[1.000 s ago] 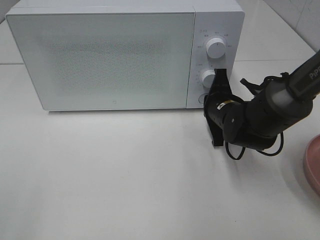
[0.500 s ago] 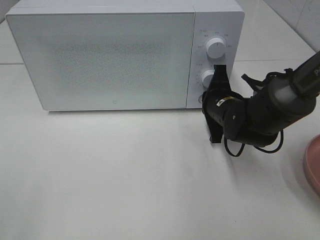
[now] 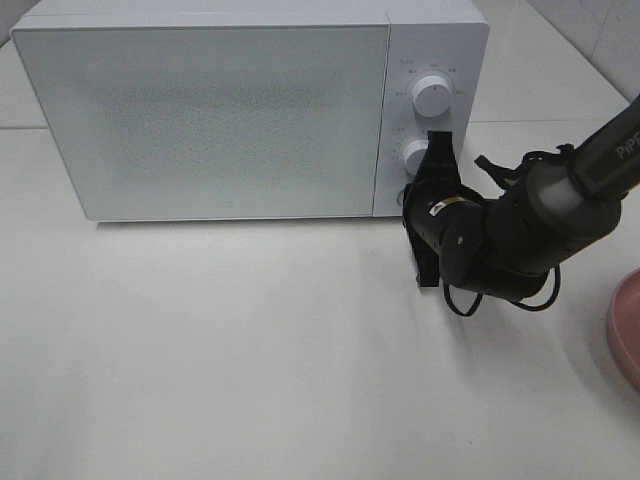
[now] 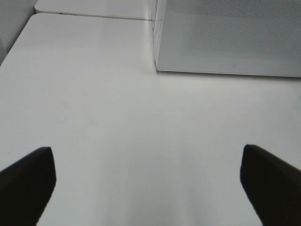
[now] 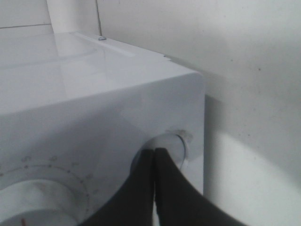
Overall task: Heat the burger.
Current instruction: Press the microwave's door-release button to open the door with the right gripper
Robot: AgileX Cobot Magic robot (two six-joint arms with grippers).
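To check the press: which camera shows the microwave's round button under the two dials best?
The right wrist view: the button sits close up, with the shut right gripper at it. The exterior high view hides most of it behind that gripper. The left wrist view shows only the microwave door.
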